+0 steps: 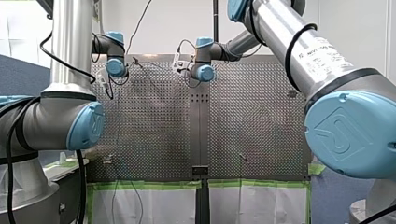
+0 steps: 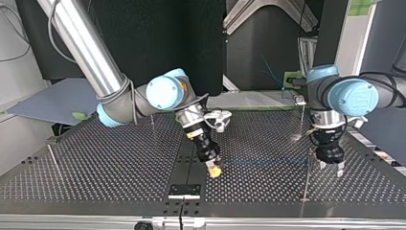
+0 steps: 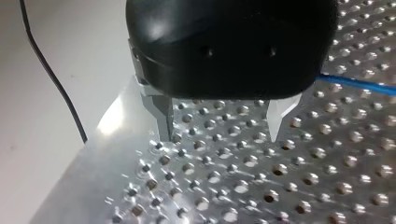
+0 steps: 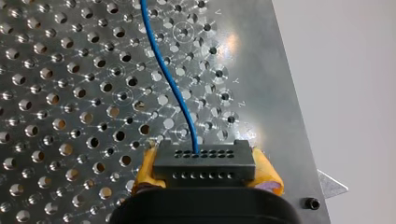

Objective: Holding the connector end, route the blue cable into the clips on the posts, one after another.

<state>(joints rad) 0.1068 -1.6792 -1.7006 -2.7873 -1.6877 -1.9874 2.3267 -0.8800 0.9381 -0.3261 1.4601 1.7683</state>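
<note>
1. My right hand [image 2: 214, 169] pinches the connector [image 4: 204, 163] between yellow pads [image 4: 267, 175], low over the middle of the counter [image 2: 95, 163]. The cable [image 4: 168, 79] runs away from it across the counter.
2. My left hand [image 3: 222, 133] hangs spread and empty, with the cable just beside it.
3. My judgement: hold the pinch firm and the cable lightly taut, then carry it level to the nearest post [image 2: 305, 184] and lower it in from above.
4. The clips are too small to make out, and I cannot tell where the cable's far end lies.

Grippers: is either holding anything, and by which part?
My right gripper clamps the blue cable by its connector, between yellow pads. My left gripper is open, holding nothing.
</note>
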